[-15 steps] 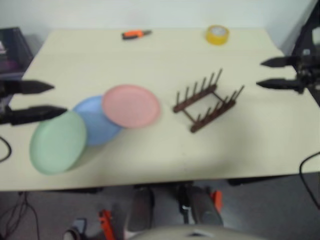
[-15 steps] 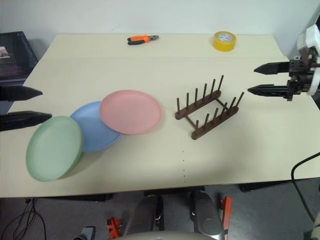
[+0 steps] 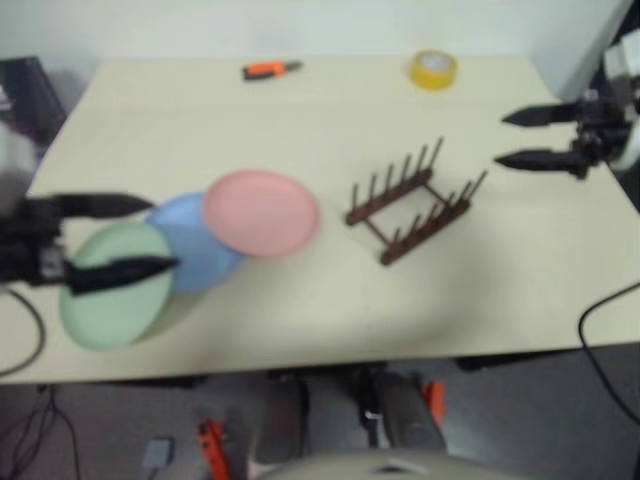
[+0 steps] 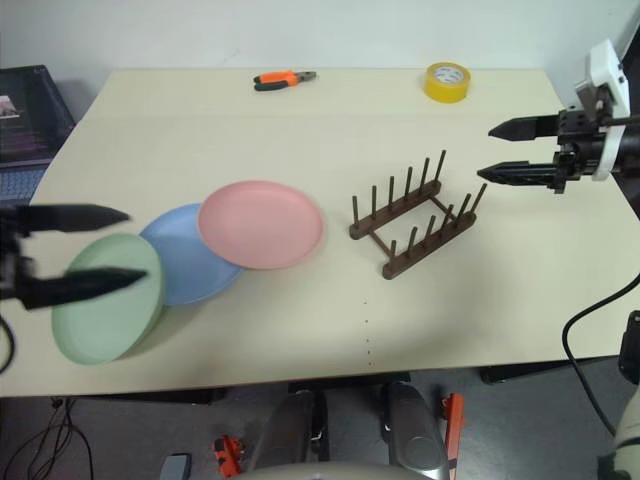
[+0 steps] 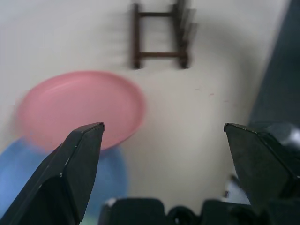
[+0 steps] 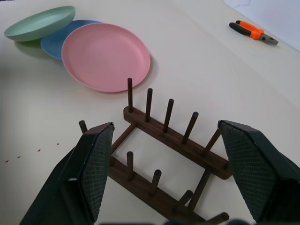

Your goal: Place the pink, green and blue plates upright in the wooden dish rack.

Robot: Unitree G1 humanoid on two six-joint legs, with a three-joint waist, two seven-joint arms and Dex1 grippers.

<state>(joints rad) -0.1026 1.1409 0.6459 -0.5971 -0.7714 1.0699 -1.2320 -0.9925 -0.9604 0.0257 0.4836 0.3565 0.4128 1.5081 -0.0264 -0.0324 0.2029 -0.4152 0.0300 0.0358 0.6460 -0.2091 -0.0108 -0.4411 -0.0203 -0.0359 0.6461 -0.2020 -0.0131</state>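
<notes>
- Since the earlier frame the left gripper (image 4: 95, 247) has swung in from the worktop's 9 o'clock edge; its lower finger now overlaps the round mint-green matte plate (image 4: 105, 305) in the head views. Contact cannot be told.
- The right gripper (image 4: 500, 150) has shifted slightly inward, towards the small dark-brown wooden dish rack (image 4: 413, 218), and hovers just off the rack's 2 o'clock side.
- Both grippers: fingers spread wide, nothing held.
- Plates unmoved, lying flat in an overlapping row at about 8 o'clock on the pale beige worktop (image 4: 330, 130). The round pale-pink matte plate (image 4: 262, 223) lies on top, nearest the rack; the round light-blue matte plate (image 4: 190, 258) is in the middle; the green one is at the outer end, with its rim resting on the blue.
- Rack empty, pegs upright, well apart from the plates at their 3 o'clock.
- Orange-handled pliers (image 4: 283, 78) at 12 o'clock and a yellow tape roll (image 4: 447, 81) at 1 o'clock stand clear of the work.
- Judgement: first pick is just starting, probably on the green plate; no plate racked yet. The right arm looks placed to steady the rack or receive a plate.
</notes>
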